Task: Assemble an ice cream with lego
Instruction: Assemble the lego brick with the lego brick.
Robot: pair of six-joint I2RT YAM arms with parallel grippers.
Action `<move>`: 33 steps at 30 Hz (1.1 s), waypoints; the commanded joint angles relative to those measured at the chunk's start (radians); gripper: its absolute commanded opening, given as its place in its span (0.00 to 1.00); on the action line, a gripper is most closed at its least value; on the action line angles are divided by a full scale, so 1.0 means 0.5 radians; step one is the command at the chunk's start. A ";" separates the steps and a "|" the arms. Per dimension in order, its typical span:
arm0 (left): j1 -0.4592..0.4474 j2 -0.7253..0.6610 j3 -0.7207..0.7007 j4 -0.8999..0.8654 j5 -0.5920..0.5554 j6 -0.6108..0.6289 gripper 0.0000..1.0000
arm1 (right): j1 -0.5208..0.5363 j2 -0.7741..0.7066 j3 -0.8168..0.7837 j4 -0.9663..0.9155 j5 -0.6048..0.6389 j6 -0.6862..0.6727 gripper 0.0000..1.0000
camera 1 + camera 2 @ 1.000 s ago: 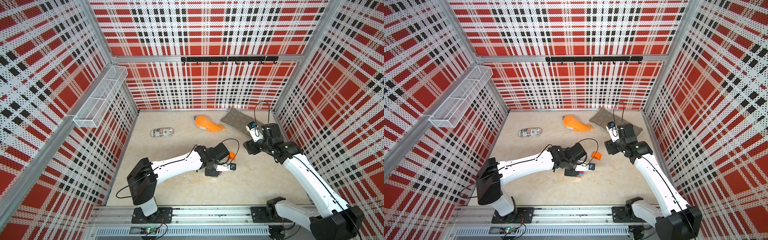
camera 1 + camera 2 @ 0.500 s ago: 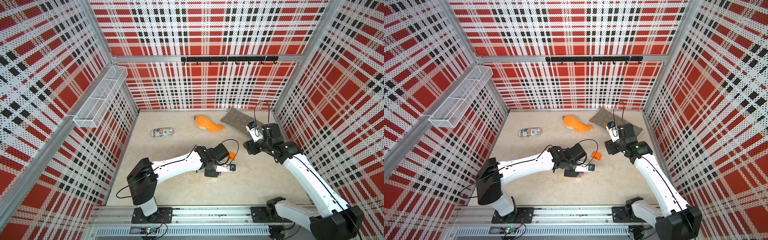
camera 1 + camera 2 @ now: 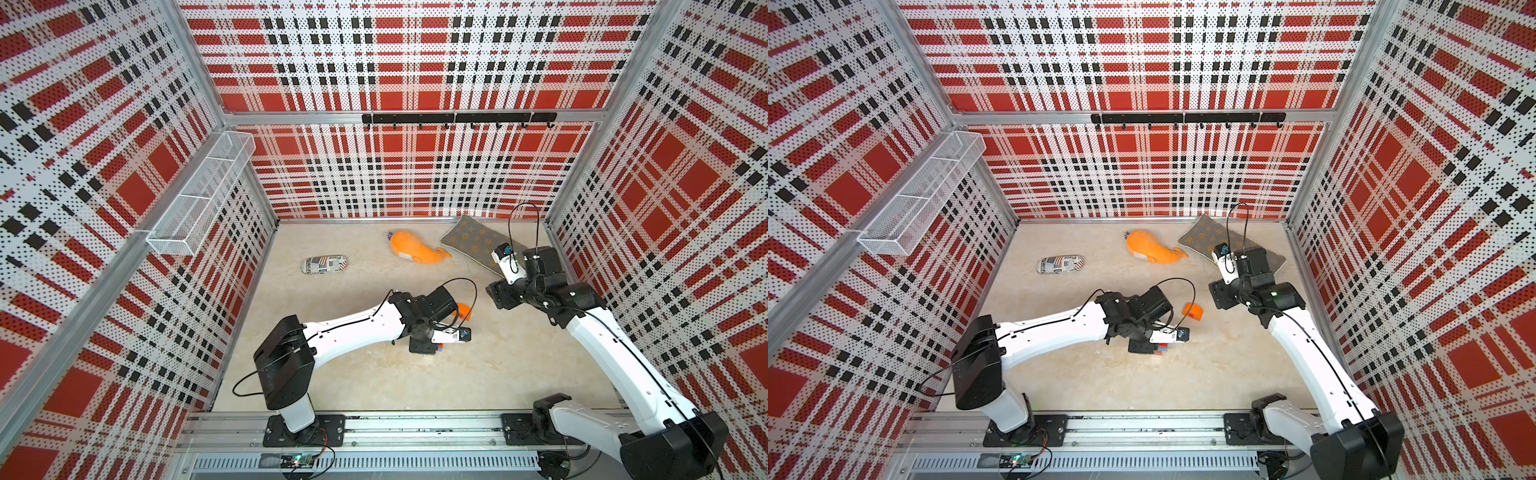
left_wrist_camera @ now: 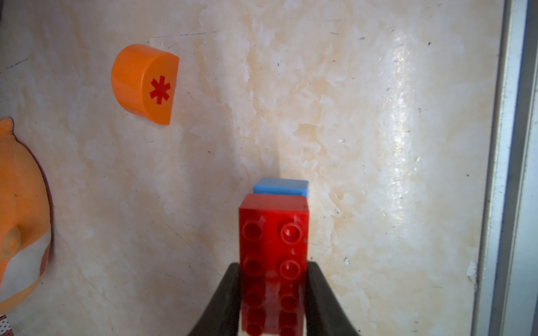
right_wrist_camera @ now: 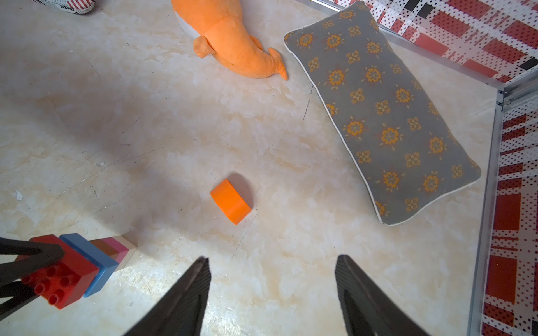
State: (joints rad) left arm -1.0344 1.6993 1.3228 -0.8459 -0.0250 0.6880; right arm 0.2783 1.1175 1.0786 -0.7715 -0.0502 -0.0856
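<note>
My left gripper (image 4: pixel 273 266) is shut on the red brick (image 4: pixel 273 232) of the lego stack, one finger on each long side. The stack (image 5: pixel 72 261) is upright near the floor: red on top, then blue (image 5: pixel 87 256), brown, pink and a cream end. I cannot tell whether it touches the table. In a top view only a sliver of the stack (image 3: pixel 1160 348) shows under the left wrist. The rounded orange piece (image 4: pixel 145 84) with a red asterisk lies loose nearby, in both top views (image 3: pixel 464 311) (image 3: pixel 1193 311). My right gripper (image 5: pixel 272 261) hovers open and empty, short of the orange piece (image 5: pixel 231 202).
An orange plush whale (image 3: pixel 415 251) and a grey flowered cushion (image 3: pixel 473 243) lie at the back. The right wrist overlaps the cushion's near end. A flag-print pouch (image 3: pixel 324 264) lies back left. A wire basket (image 3: pixel 199 195) hangs on the left wall. A hook rail (image 3: pixel 457 118) spans the back wall.
</note>
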 commanded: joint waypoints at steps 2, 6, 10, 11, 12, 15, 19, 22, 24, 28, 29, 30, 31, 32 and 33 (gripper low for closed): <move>0.012 -0.008 0.016 -0.007 0.021 0.044 0.06 | -0.018 0.020 -0.019 0.034 -0.029 0.003 0.73; 0.013 -0.005 0.039 -0.024 0.025 0.055 0.06 | -0.018 0.023 -0.019 0.034 -0.029 0.001 0.73; 0.012 0.011 0.045 -0.044 0.028 0.057 0.06 | -0.019 0.023 -0.016 0.034 -0.032 0.003 0.73; 0.010 0.015 0.048 -0.044 0.032 0.060 0.06 | -0.019 0.025 -0.016 0.034 -0.029 0.001 0.73; 0.011 0.015 0.048 -0.047 0.032 0.061 0.06 | -0.019 0.026 -0.016 0.034 -0.029 0.003 0.73; 0.011 0.013 0.060 -0.054 0.027 0.063 0.06 | -0.018 0.032 -0.013 0.034 -0.032 0.003 0.73; 0.010 -0.002 0.079 -0.064 0.025 0.072 0.06 | -0.019 0.040 -0.013 0.034 -0.035 0.001 0.73; 0.010 -0.008 0.080 -0.066 0.028 0.075 0.06 | -0.019 0.040 -0.015 0.034 -0.035 -0.001 0.73; 0.008 -0.006 0.073 -0.066 0.034 0.076 0.06 | -0.017 0.038 -0.016 0.037 -0.035 0.002 0.73; 0.010 0.010 0.073 -0.066 0.050 0.070 0.06 | -0.019 0.037 -0.019 0.037 -0.038 0.002 0.73; 0.008 0.014 0.074 -0.066 0.050 0.069 0.06 | -0.019 0.037 -0.019 0.037 -0.035 0.003 0.73; 0.009 0.019 0.077 -0.064 0.050 0.069 0.06 | -0.017 0.038 -0.019 0.037 -0.035 0.003 0.73; 0.007 0.024 0.079 -0.062 0.053 0.071 0.06 | -0.019 0.037 -0.019 0.037 -0.035 0.002 0.73; 0.007 0.027 0.082 -0.063 0.055 0.069 0.06 | -0.019 0.036 -0.019 0.037 -0.035 0.002 0.73; 0.007 0.028 0.085 -0.064 0.055 0.070 0.06 | -0.018 0.035 -0.019 0.037 -0.035 0.002 0.73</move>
State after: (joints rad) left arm -1.0336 1.6997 1.3327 -0.8658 -0.0166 0.7120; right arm 0.2783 1.1336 1.0779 -0.7712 -0.0643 -0.0860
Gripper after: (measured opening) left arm 0.341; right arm 0.729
